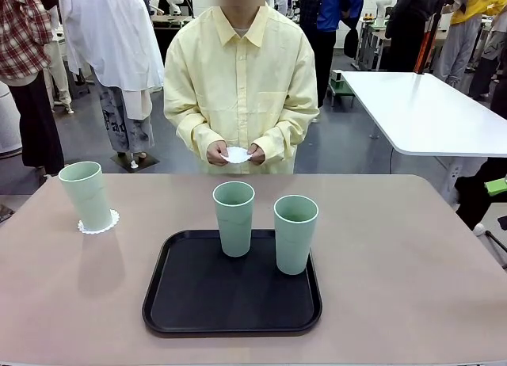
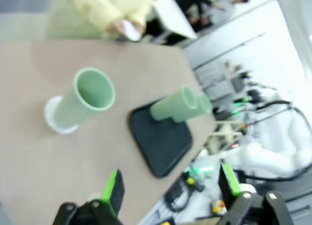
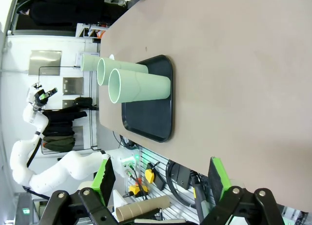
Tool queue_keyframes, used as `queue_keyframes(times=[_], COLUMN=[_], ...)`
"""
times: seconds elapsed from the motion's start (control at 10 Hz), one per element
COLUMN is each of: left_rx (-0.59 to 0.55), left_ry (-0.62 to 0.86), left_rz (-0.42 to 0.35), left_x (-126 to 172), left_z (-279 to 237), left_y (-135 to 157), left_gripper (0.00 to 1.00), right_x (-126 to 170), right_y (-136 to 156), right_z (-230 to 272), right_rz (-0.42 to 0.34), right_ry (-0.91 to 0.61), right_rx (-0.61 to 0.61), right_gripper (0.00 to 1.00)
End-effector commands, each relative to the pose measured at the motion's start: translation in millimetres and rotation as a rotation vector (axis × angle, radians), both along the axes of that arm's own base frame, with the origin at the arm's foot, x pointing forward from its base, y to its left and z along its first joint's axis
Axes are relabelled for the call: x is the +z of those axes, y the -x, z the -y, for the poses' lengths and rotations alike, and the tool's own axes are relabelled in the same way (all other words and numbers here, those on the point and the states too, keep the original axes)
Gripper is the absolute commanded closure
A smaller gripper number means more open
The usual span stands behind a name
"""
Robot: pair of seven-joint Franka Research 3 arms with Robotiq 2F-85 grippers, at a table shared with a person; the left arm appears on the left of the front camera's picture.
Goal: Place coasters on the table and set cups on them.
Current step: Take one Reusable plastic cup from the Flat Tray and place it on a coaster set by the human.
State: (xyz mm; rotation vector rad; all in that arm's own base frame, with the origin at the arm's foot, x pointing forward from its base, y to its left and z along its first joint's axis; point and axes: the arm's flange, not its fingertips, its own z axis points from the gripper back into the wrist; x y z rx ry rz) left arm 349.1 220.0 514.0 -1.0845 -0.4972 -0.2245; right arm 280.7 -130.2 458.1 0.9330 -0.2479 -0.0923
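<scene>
One mint cup (image 1: 85,193) stands on a lacy white coaster (image 1: 98,223) at the table's (image 1: 396,263) far left. Two more cups (image 1: 234,218) (image 1: 295,233) stand upright on the black tray (image 1: 190,303). The person at the far side holds another coaster (image 1: 236,154) in both hands. In the left wrist view my left gripper (image 2: 170,186) is open and empty, high above the table, with the cup (image 2: 85,98) on its coaster (image 2: 58,120) ahead. In the right wrist view my right gripper (image 3: 161,178) is open and empty, off the table's edge, facing the tray cups (image 3: 139,86).
A white glossy table (image 1: 428,112) stands behind at the right. Several people stand farther back. The tray (image 3: 151,122) sits near the robot-side edge, with bare tabletop (image 3: 234,64) to its right.
</scene>
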Motion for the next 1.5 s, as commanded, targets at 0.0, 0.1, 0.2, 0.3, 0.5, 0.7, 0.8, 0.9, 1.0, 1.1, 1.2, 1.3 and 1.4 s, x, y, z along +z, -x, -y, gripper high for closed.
queue_keyframes(times=[0.0, 0.1, 0.2, 0.3, 0.5, 0.7, 0.8, 0.9, 1.0, 1.1, 1.2, 1.3, 1.4], left_rx=[-0.063, -0.044, -0.016, -0.003, 0.005, -0.003, 0.002, 0.002, 0.001, 0.003, 0.000, -0.008, -0.008], left_ry=[0.113, 0.144, 0.152, 0.122, 0.102, 0.089, 0.077, 0.068, 0.060, 0.045, 0.031, 0.078, 0.078], left_rz=[-0.047, -0.074, -0.103, -0.098, -0.095, -0.098, -0.106, -0.112, -0.115, -0.117, -0.104, -0.099, -0.099], left_x=[-21.8, -33.6, -40.7, -39.3, -39.7, -40.7, -37.7, -40.2, -39.1, -35.7, -32.4, -41.3, -41.3], left_z=[-39.2, -56.8, -69.3, -69.6, -67.5, -69.3, -69.2, -67.5, -65.6, -64.3, -60.3, -68.2, -68.2], left_y=[-19.0, -20.6, -22.4, -20.9, -22.5, -21.7, -25.7, -24.2, -25.2, -25.4, -23.2, -28.8, -28.8], left_gripper=[0.00, 0.00, 0.00, 0.00, 0.00, 0.00, 0.00, 0.00, 0.00, 0.00, 0.00, 0.00, 0.00], right_x=[-1.1, -1.1, -1.1, -1.1, -1.1, -1.1, -1.1, -1.1, -1.1, -1.1, -1.1, -1.1, -1.1], right_y=[-2.4, -2.4, -2.4, -2.4, -2.4, -2.4, -2.4, -2.4, -2.4, -2.4, -2.4, -2.4, -2.4], right_z=[0.7, 0.7, 0.7, 0.7, 0.7, 0.7, 0.7, 0.7, 0.7, 0.7, 0.7, 0.7, 0.7], right_rz=[0.023, 0.023, 0.023, 0.023, 0.023, 0.023, 0.023, 0.023, 0.023, 0.023, 0.023, 0.023, 0.023], right_ry=[-0.024, -0.024, -0.024, -0.024, -0.024, -0.024, -0.024, -0.024, -0.024, -0.024, -0.024, -0.024, -0.024], right_rx=[0.008, 0.008, 0.008, 0.008, 0.008, 0.008, 0.008, 0.008, 0.008, 0.008, 0.008, 0.008, 0.008], right_gripper=[0.00, 0.00, 0.00, 0.00, 0.00, 0.00, 0.00, 0.00, 0.00, 0.00, 0.00, 0.00, 0.00])
